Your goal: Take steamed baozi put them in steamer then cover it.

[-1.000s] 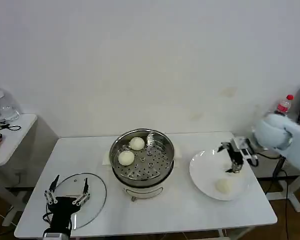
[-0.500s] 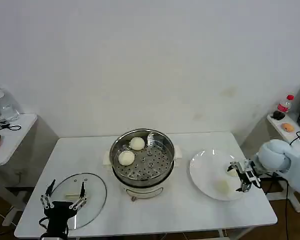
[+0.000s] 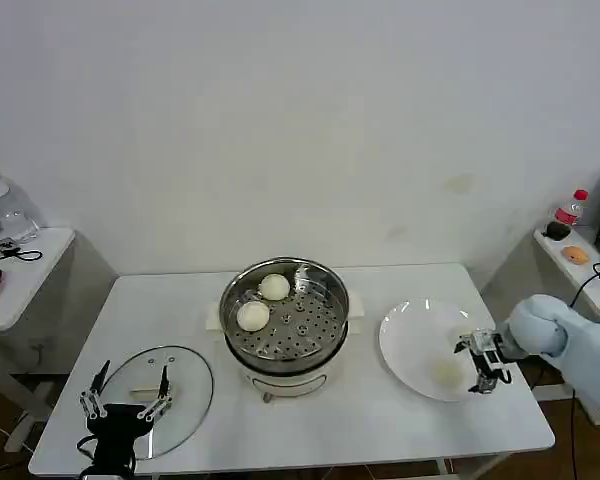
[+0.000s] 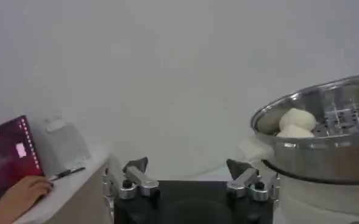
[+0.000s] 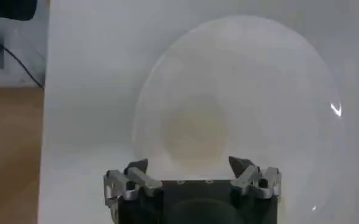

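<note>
White table [image 3: 380, 420], plain wall behind; side shelves flank. Left claw [image 3: 126, 398], right claw [image 3: 483, 362] open, empty.

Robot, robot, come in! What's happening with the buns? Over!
Right gripper open over white plate, above a bun. Left gripper open, over glass lid. Two buns in steamer. Path clear.

Right gripper [image 5: 191, 173] open over white plate [image 5: 277, 79]; one baozi [image 5: 194, 131] below fingers.
</note>
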Tool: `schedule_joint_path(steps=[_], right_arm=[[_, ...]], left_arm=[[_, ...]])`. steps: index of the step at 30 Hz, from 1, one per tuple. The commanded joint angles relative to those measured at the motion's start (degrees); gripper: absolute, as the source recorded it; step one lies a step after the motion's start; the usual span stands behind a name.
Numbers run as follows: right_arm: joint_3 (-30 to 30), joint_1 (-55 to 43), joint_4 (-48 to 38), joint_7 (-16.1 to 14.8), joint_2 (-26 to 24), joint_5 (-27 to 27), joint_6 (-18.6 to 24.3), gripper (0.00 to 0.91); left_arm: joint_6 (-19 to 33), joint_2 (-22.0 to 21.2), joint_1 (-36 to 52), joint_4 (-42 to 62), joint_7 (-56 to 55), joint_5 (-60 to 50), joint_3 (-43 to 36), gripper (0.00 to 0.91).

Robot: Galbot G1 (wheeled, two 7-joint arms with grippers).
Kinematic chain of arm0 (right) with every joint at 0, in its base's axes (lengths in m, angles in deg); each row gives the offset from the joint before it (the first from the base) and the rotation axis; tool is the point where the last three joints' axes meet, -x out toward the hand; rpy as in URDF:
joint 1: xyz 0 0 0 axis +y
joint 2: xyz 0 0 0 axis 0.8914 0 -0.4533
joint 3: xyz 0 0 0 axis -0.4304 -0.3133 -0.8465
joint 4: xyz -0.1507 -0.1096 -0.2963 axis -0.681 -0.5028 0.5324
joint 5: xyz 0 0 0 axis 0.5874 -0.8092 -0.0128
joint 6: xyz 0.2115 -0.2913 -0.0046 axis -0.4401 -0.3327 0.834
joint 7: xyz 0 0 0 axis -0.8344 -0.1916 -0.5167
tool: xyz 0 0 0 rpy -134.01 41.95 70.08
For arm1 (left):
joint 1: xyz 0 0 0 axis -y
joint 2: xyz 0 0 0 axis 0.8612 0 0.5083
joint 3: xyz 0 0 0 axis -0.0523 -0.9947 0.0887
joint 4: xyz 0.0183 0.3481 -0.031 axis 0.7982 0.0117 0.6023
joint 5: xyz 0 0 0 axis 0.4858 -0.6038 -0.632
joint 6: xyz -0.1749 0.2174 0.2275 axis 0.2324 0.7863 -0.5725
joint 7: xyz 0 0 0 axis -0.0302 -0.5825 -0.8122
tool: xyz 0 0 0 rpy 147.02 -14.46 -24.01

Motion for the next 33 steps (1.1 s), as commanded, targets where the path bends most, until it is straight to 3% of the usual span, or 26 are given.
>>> schedule_joint_path(steps=[1, 5, 18, 27, 33], right_arm=[[1.59, 1.90, -3.47, 0.72, 3.50, 0.01, -0.10, 0.907], [0.88, 1.60, -3.82, 0.55, 4.34, 0.41, -0.62, 0.907], [0.07, 0.13, -3.81, -0.51, 3.41, 0.63, -1.33, 0.635], [0.53, -1.33, -2.69, -0.88, 2.78, 1.86, -1.69, 0.635], [-2.55, -10.41, -2.19, -2.21, 0.73, 4.58, -1.21, 0.635]], left_arm=[[-0.04, -0.02, -0.08, 0.12, 0.02, -0.01, 0.13, 0.907], [-0.07, -0.02, -0.02, 0.12, 0.03, 0.00, 0.26, 0.907], [-0.11, -0.02, 0.43, 0.24, 0.06, 0.11, 0.22, 0.907], [-0.09, 0.03, 0.25, -0.14, 0.02, 0.17, 0.25, 0.907], [-0.09, 0.15, 0.45, -0.20, 0.01, 0.30, 0.32, 0.907]])
